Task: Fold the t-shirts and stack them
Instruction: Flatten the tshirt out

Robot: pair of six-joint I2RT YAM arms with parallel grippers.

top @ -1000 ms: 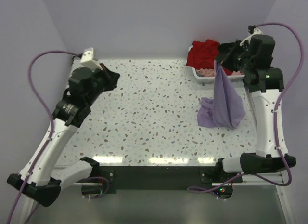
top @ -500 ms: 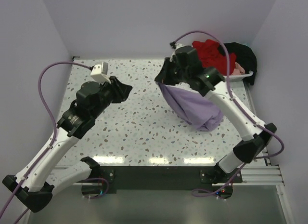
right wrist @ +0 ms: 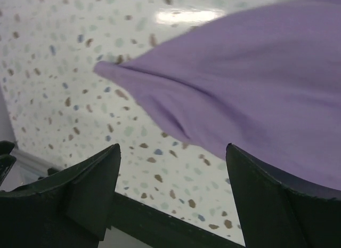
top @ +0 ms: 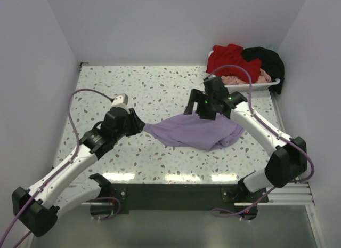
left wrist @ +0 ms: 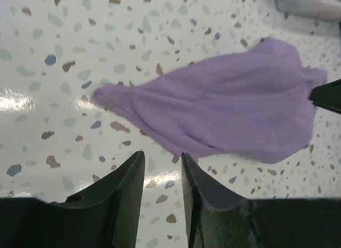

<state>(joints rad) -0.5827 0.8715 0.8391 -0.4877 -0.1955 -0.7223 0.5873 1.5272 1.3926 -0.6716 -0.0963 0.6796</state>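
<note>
Lying flat on the speckled table (top: 133, 88), the lavender t-shirt (top: 194, 132) is stretching crosswise between the two arms, its long axis running left to right and tapering to a bunched point at the left end. That point is sitting just beside the left gripper (top: 139, 125). In the left wrist view the fingers are standing a little apart with nothing between them, and the cloth is lying just ahead of the tips, mostly to their right. The right gripper (top: 205, 113) is hovering over the far edge of the shirt's broad end with its fingers spread wide and gripping nothing. So each arm is facing its own end: the left is nearer the narrow tip, the right nearer the bulk, and any spreading pull is probably going to run along that axis. The red shirt (top: 226, 56), black shirt (top: 266, 58) and pink shirt (top: 234, 79) are waiting in a heap on the white tray (top: 269, 85) at the far right corner (well apart from the work).

Half a second earlier the right gripper was carrying the lavender shirt draped off the table, and the left arm was holding well back from it. Now the cloth is down and released, and the left arm is reaching in to its tip.
</note>
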